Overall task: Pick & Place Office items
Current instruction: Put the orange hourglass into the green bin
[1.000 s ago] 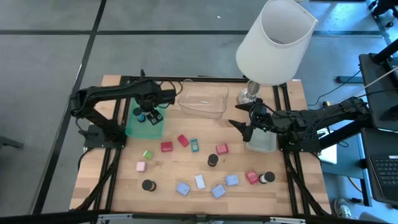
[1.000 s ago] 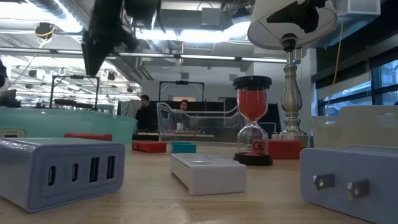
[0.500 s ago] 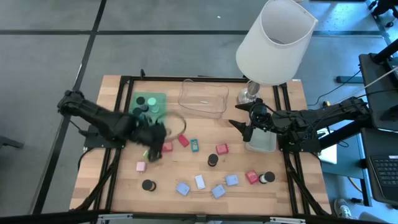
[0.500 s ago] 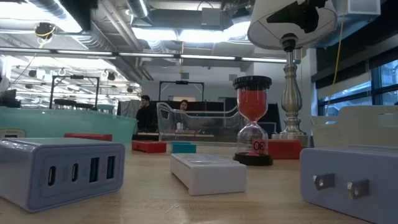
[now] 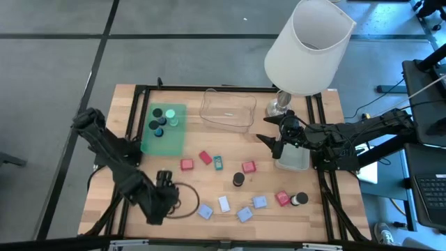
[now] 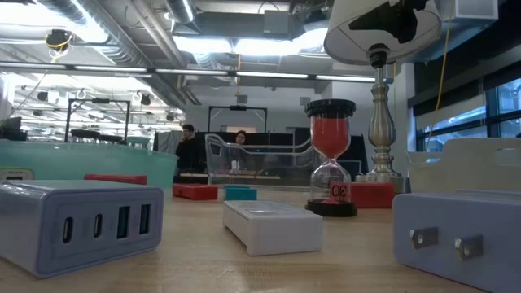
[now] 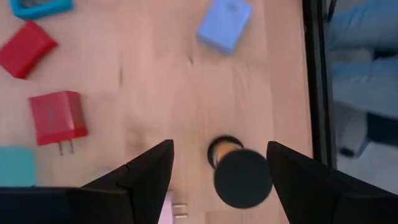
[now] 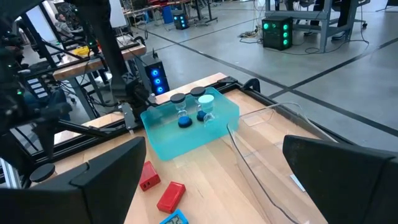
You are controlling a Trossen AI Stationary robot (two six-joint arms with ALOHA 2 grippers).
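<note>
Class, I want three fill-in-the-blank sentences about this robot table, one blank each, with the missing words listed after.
1. The left hand hovers open above a ____ round-topped timer near the table's front edge.
2. The small timers already put away stand in the ____ tray.
3. The right hand waits open just in front of the base of the big white ____.

Missing words: black; green; lamp.
</note>
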